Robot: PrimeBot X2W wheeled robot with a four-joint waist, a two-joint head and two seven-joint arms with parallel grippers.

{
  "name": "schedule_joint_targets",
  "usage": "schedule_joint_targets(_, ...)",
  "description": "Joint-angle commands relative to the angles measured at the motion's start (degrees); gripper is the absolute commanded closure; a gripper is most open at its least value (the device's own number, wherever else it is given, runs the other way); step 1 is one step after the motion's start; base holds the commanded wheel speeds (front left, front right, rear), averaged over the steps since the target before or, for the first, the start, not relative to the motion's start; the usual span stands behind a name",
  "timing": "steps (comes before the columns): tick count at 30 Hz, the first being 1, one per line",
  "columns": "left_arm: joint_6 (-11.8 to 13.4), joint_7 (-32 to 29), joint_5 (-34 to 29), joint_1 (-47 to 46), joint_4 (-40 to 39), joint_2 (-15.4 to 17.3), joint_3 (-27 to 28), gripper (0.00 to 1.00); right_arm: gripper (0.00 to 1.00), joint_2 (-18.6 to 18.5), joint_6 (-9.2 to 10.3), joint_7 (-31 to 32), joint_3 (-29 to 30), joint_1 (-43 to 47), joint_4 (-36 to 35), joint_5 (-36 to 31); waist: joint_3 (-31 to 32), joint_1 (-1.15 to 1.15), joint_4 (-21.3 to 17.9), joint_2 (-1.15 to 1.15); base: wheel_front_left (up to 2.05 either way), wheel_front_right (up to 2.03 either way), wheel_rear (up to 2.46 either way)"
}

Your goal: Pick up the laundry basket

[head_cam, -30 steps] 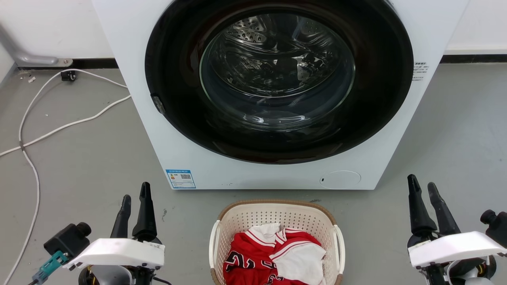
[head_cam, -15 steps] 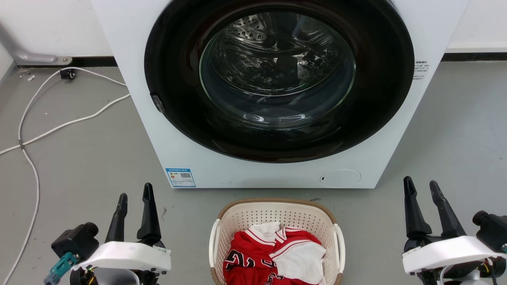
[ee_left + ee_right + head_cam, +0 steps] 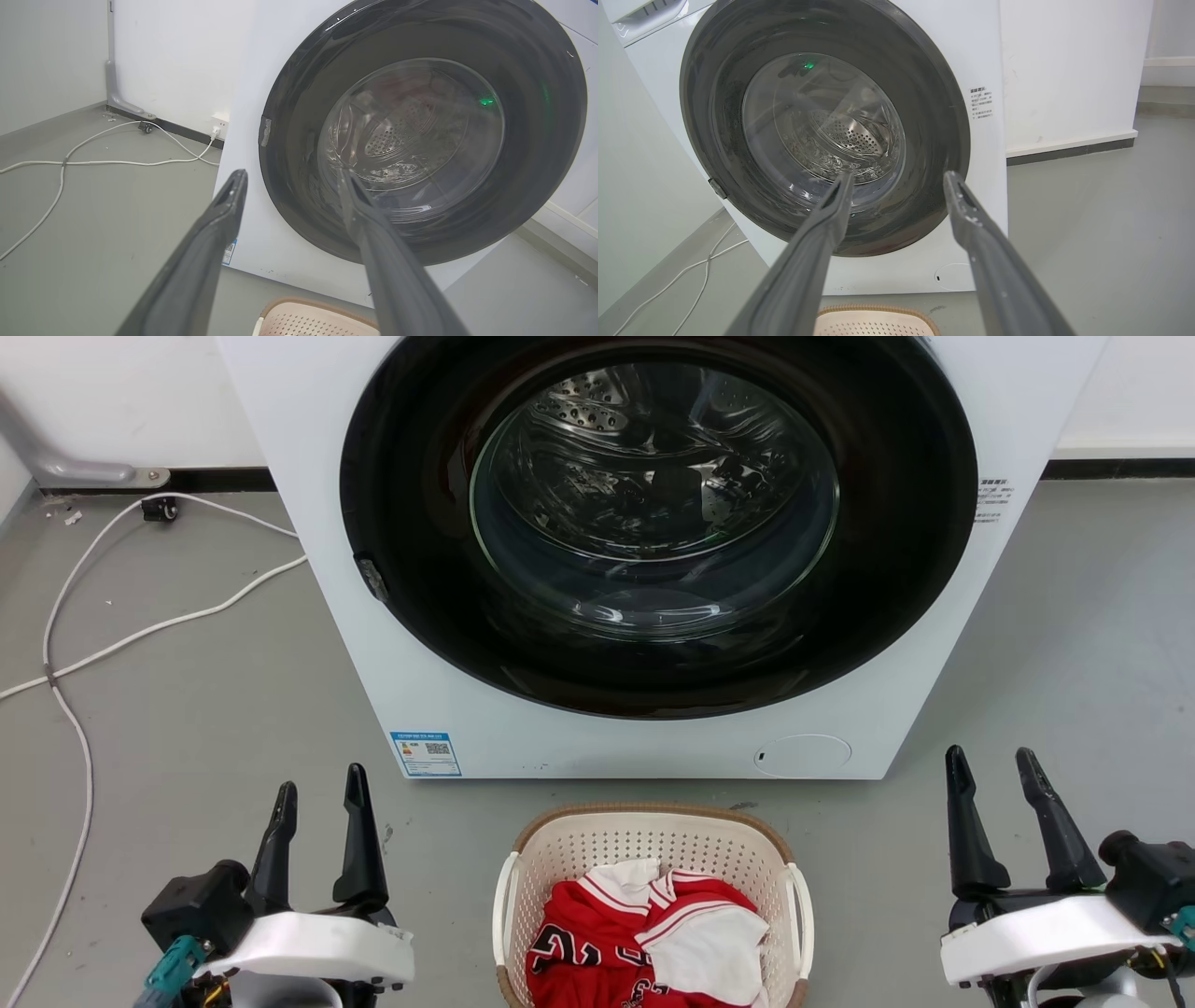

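**Grey floor, washer front, basket low centre: reach not yet begun**

Grey concrete floor [image 3: 187,709] runs to a white wall. Entries, large to small:

1. Front-loading washing machine [image 3: 373,644]: white, with its round dark door shut.
2. Laundry basket [image 3: 653,845]: cream and perforated with a brown rim. It stands on the floor just before the washer's foot. A white handle sits at its left side [image 3: 504,910] and another at its right [image 3: 801,915].
3. Red-and-white jersey [image 3: 597,943]: heaped inside the basket.
4. Left gripper [image 3: 320,780]: fingers apart, empty, well left of the basket.
5. Right gripper [image 3: 989,753]: fingers apart, empty, well right of the basket and farther from it than the left.
6. White cable [image 3: 140,637]: loose on the floor at far left.

Handling note: both wrist views aim at the washer door, with only the basket rim at their lower edge. I judge the wrists should pitch down first. I would then bring both arms inward, close one pair of fingers round each handle, and lift evenly so the load stays level.
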State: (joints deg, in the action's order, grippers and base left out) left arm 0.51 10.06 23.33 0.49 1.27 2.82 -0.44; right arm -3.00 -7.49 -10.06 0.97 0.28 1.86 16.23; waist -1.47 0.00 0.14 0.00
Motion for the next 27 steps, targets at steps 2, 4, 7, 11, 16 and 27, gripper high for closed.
schedule_joint_targets(2, 0.3, 0.7, -2.3, 0.2, -0.9, 0.1, -0.2, 0.00, 0.00, 0.1, -0.01, -0.7, -0.2, 0.5, -1.0, -2.3, 0.0, 0.00, 0.0, 0.00, 0.00, 0.00, 0.00)
schedule_joint_targets(4, 0.4, 1.0, -3.5, 0.4, -1.1, 0.1, -0.3, 0.00, 0.00, 0.1, -0.01, -0.9, -0.1, 0.6, -1.1, -3.4, 0.0, 0.00, 0.0, 0.00, 0.00, 0.00, 0.00)
schedule_joint_targets(7, 0.5, 1.4, -5.1, 0.7, -1.2, 0.1, -0.2, 0.00, 0.00, 0.1, 0.00, -1.3, -0.1, 0.8, -1.4, -4.9, 0.1, 0.00, 0.1, 0.00, 0.00, 0.00, 0.00)
schedule_joint_targets(11, 0.6, 1.9, -7.3, 0.9, -1.4, 0.1, -0.3, 0.00, 0.00, 0.1, 0.00, -1.8, -0.1, 0.9, -1.6, -7.0, 0.1, 0.00, 0.2, 0.00, 0.00, 0.00, 0.00)
schedule_joint_targets(16, 1.0, 2.4, -9.7, 1.3, -1.8, 0.1, -0.4, 0.00, 0.00, 0.1, 0.00, -2.4, -0.2, 1.2, -1.8, -9.3, 0.1, 0.00, 0.2, 0.00, 0.00, 0.00, 0.00)
schedule_joint_targets(27, 1.4, 3.6, -14.8, 2.3, -2.1, 0.1, -0.5, 0.00, 0.00, 0.2, 0.00, -3.7, 0.1, 2.1, -1.9, -14.2, 0.0, 0.00, 0.3, 0.00, 0.00, 0.00, 0.00)
